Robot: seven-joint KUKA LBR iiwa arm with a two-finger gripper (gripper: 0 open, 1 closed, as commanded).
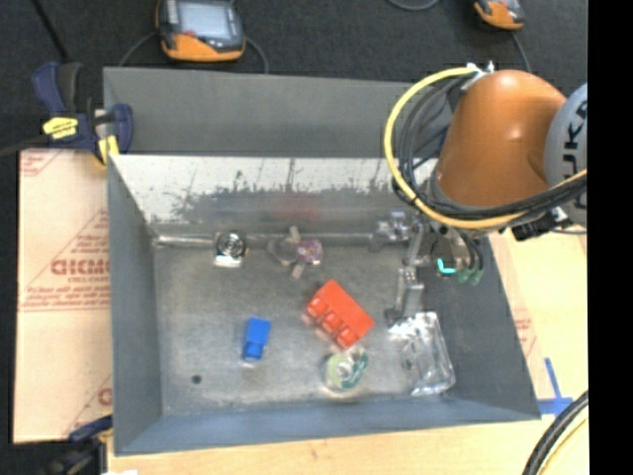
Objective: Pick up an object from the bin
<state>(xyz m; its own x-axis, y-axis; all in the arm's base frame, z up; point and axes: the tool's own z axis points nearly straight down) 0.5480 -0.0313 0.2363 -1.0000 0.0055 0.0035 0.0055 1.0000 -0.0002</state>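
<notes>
Gripper (407,295) at the end of the orange-capped robot arm hangs low in the right part of the grey metal bin (134,295), near the back wall. Whether it is open or shut cannot be told, and nothing can be seen in its hold.

Six loose things lie on the bin floor, from left to right. A small shiny silver round piece (229,248) sits by the back wall. A small blue plastic block (255,339) lies nearer the front. A purple and grey knobbly toy (301,252) rests by the back wall. A red plastic brick with studs (338,315) lies tilted in the middle. A clear round piece with green inside (344,370) lies just in front of the brick. A crumpled clear plastic packet (425,356) lies at the front right, directly in front of the gripper.
</notes>
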